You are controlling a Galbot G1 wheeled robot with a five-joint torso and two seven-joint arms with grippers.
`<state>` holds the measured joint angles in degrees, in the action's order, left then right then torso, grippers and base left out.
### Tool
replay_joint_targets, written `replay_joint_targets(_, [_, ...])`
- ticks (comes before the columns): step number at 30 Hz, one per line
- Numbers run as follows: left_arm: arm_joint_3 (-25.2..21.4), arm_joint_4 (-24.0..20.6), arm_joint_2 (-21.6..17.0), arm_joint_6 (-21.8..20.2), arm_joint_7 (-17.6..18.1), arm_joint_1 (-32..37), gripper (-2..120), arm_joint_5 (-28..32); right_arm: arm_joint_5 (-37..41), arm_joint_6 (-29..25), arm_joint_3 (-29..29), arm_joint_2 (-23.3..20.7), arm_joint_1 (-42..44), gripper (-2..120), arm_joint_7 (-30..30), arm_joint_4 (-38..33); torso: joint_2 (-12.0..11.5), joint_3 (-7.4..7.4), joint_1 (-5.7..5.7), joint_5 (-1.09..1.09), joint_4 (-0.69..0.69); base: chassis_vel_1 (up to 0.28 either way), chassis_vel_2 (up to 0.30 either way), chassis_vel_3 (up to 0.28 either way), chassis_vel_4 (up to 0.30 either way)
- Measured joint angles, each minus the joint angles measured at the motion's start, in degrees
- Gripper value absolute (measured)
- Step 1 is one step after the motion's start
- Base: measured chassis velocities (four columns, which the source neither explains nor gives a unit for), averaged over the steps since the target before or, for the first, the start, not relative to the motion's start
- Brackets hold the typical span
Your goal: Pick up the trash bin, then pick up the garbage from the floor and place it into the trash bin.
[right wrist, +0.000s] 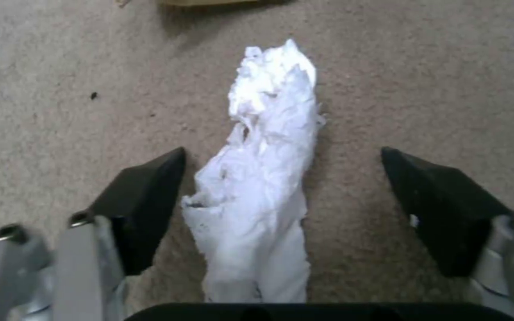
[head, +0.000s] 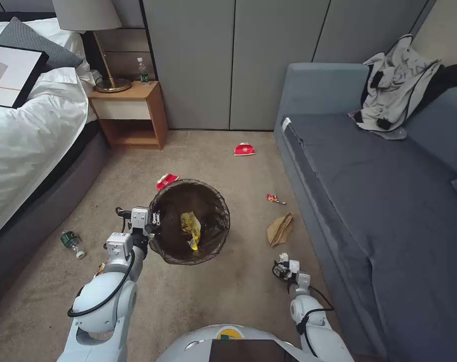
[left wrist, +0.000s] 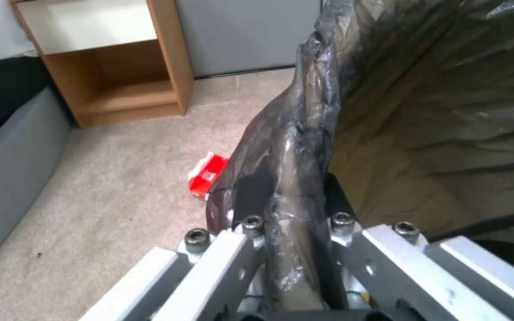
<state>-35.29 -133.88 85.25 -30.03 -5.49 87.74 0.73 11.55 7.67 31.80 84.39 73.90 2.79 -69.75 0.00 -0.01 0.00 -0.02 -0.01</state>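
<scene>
Our left gripper (head: 155, 229) pinches the bin (head: 190, 221) rim above beige carpet (head: 213, 301), a yellow wrapper (head: 191, 229) inside. Our right gripper (right wrist: 281, 196), spread, straddles the tissue (right wrist: 266, 169); beyond lie a paper bag (head: 279, 229), a carton (head: 244, 149), the sofa (head: 379, 201) alongside.

The bin (head: 190, 221) sits at frame centre with a wrapper (head: 191, 229) inside. A carton (head: 166, 180) lies just above-left of it, another (head: 244, 149) farther up; a paper bag (head: 279, 229) right, a bottle (head: 72, 244) lower left.
</scene>
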Motion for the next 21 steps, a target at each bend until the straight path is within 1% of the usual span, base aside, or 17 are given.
replay_joint_targets(2, [0.07,0.06,0.01,0.02,-0.01,0.0,3,0.01,-0.27,-0.01,0.0,0.05,0.33,71,-0.03,-0.43,0.0,0.0,0.0,0.02,0.0,0.0,0.0,0.0,0.0])
replay_joint_targets(3, [0.07,0.06,0.01,0.02,-0.01,0.0,3,0.01,-0.27,-0.01,0.0,0.05,0.33,71,-0.03,-0.43,0.0,0.0,0.0,0.02,0.0,0.0,0.0,0.0,0.0])
replay_joint_targets(6, [0.1,0.18,-0.02,0.05,-0.04,-0.04,3,0.04,-0.71,-0.24,-0.09,0.1,0.73,62,-0.19,-0.85,0.0,0.0,0.0,0.01,0.01,0.0,0.0,0.0,0.0])
replay_joint_targets(7, [0.1,0.18,-0.02,0.05,-0.04,-0.04,3,0.04,-0.71,-0.24,-0.09,0.1,0.73,62,-0.19,-0.85,0.0,0.0,0.0,0.01,0.01,0.0,0.0,0.0,0.0])
replay_joint_targets(9, [0.09,0.33,-0.05,0.09,-0.05,-0.09,3,0.07,-1.12,-0.49,-0.13,0.2,0.97,54,-0.26,-1.12,-0.01,0.0,0.01,0.05,0.02,0.0,0.0,0.0,0.0])
replay_joint_targets(11, [0.09,0.38,-0.05,0.1,-0.05,-0.1,3,0.08,-1.28,-0.55,-0.16,0.21,1.08,52,-0.36,-1.23,0.0,0.0,0.01,0.04,0.03,0.0,0.0,0.0,0.0])
replay_joint_targets(12, [0.09,0.47,-0.05,0.12,-0.05,-0.13,3,0.1,-1.48,-0.68,-0.21,0.25,1.23,50,-0.43,-1.39,-0.01,0.0,0.01,0.06,0.03,0.0,0.0,0.0,0.0])
replay_joint_targets(14, [0.09,0.61,-0.07,0.19,-0.06,-0.21,3,0.11,-1.92,-1.11,-0.27,0.33,1.55,37,-0.53,-1.69,-0.01,0.0,0.01,0.05,0.04,0.0,0.0,0.0,0.0])
replay_joint_targets(15, [0.09,0.63,-0.07,0.21,-0.06,-0.21,3,0.12,-2.04,-1.21,-0.27,0.37,1.61,35,-0.54,-1.77,-0.01,0.0,0.0,0.06,0.03,0.0,0.0,0.0,0.0])
replay_joint_targets(16, [0.09,0.63,-0.07,0.21,-0.06,-0.21,3,0.12,-2.04,-1.21,-0.27,0.37,1.61,35,-0.54,-1.77,-0.01,0.0,0.0,0.06,0.03,0.0,0.0,0.0,0.0])
replay_joint_targets(20, [0.06,0.79,-0.12,0.37,-0.06,-0.28,3,0.21,-2.85,-1.68,-0.34,0.41,2.11,16,-0.83,-2.57,-0.01,0.01,0.01,0.05,0.02,0.0,0.0,0.0,0.0])
replay_joint_targets(21, [0.06,0.79,-0.12,0.37,-0.06,-0.28,3,0.21,-2.85,-1.68,-0.34,0.41,2.11,16,-0.83,-2.57,-0.01,0.01,0.01,0.05,0.02,0.0,0.0,0.0,0.0])
